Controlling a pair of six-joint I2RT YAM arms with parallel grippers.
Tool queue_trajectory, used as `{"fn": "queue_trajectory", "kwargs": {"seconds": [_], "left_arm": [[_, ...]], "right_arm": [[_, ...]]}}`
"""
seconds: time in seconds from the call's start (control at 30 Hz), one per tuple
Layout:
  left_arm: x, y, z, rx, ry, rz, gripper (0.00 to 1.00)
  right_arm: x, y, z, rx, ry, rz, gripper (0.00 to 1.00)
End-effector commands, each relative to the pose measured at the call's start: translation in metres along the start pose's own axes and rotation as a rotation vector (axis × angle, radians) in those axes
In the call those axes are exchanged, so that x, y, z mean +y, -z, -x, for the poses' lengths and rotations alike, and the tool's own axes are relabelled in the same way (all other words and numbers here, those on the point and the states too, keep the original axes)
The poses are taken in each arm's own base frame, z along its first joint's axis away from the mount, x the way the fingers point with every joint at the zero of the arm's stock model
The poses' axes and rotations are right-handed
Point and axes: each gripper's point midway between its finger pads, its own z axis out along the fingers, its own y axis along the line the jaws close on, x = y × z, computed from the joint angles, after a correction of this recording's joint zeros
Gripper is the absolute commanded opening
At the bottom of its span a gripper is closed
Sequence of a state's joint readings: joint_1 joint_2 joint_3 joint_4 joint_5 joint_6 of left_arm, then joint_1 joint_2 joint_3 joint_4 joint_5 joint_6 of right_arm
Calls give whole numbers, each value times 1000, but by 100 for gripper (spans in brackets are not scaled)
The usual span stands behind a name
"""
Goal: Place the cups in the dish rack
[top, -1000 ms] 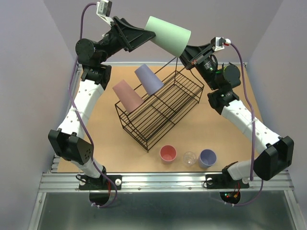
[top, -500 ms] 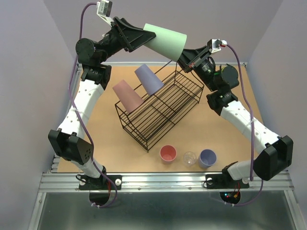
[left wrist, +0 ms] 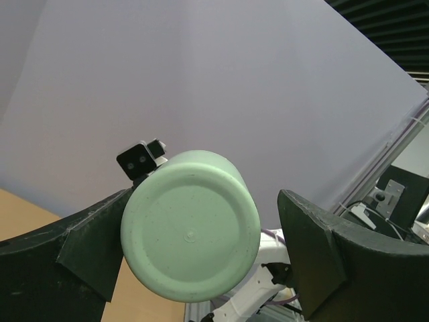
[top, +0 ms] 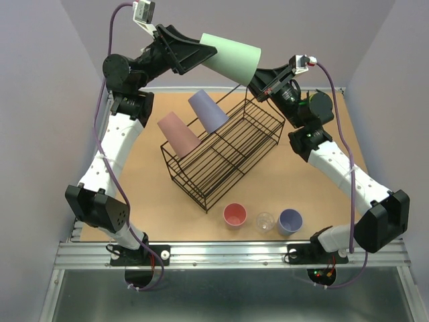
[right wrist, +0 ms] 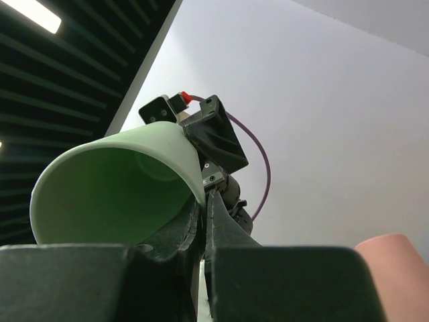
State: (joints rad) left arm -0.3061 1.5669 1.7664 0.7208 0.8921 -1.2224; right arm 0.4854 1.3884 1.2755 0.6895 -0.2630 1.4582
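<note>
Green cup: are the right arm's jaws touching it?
Touching. The right wrist view shows the right jaws pinched on the rim of the green cup.

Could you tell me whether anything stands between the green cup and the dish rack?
Nothing visible does. The right gripper holds the green cup by its rim, aloft near the dish rack's right end; the pink cup and lavender cup stand at its other end.

2 white arms, black joints, purple cables
</note>
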Motion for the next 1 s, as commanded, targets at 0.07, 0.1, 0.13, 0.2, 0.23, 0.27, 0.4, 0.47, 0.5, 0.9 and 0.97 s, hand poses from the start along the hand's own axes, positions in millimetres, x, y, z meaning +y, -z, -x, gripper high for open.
{"fn": "queue_trajectory", "kwargs": {"seconds": [0.07,0.1,0.13,0.2,0.23,0.27,0.4,0.47,0.5,0.9,0.97], "left_arm": [[-52,8,5,0,-126,-88,96],[-52,8,5,3,-126,-88,95],[-52,9,4,4,-124,-86,90],[-52,9,4,6,-131,-86,88],[-53,9,4,7,-131,-85,87],[-52,10,4,8,-132,-84,87],[-51,10,3,14,-131,-80,76],[-50,9,3,16,-130,-79,37],[-50,9,3,17,-129,-79,27],[36,-4,23,76,-145,164,0],[39,-7,29,89,-177,193,0]], "right_arm": [[14,0,12,-47,15,41,0],[14,0,12,-47,14,42,0],[13,0,14,-51,15,40,0],[13,0,14,-53,1,43,0],[13,0,15,-54,-3,45,0],[12,0,16,-57,-6,46,0],[12,-1,16,-56,-28,58,0],[12,-1,15,-49,-34,66,0],[11,-1,14,-47,-34,65,0],[-50,63,25,-33,228,-259,75],[-65,85,26,-38,272,-352,76]]}}
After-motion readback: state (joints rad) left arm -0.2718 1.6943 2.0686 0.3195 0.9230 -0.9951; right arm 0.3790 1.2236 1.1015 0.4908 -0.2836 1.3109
